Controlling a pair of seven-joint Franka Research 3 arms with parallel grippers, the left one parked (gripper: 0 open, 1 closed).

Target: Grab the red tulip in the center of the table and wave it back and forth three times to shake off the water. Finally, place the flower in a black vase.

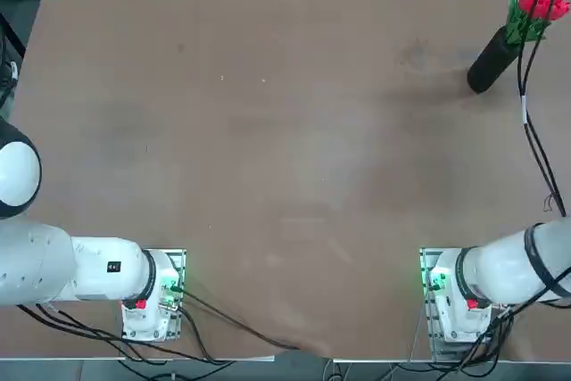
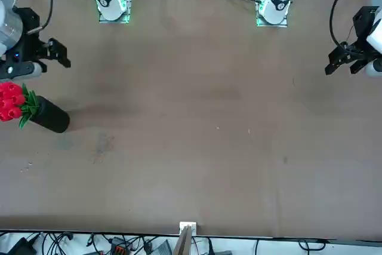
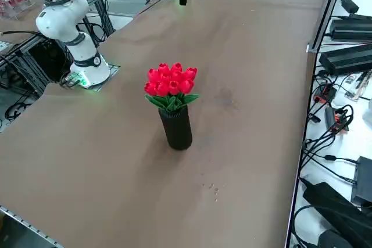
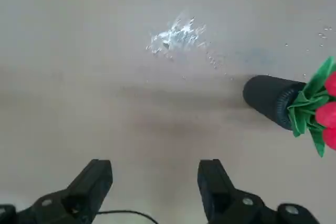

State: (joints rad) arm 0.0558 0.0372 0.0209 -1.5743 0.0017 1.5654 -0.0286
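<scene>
Red tulip blooms and green leaves crown upright black vase.

Even, soft overhead light on a matte brown counter

No hard glare shows; the black vase throws only a faint, diffuse shadow beside its base. In the wrist view a small patch of wet specks glints white, and the red tulip is cut off at the frame edge. Green lamps glow at the arm bases.
</scene>
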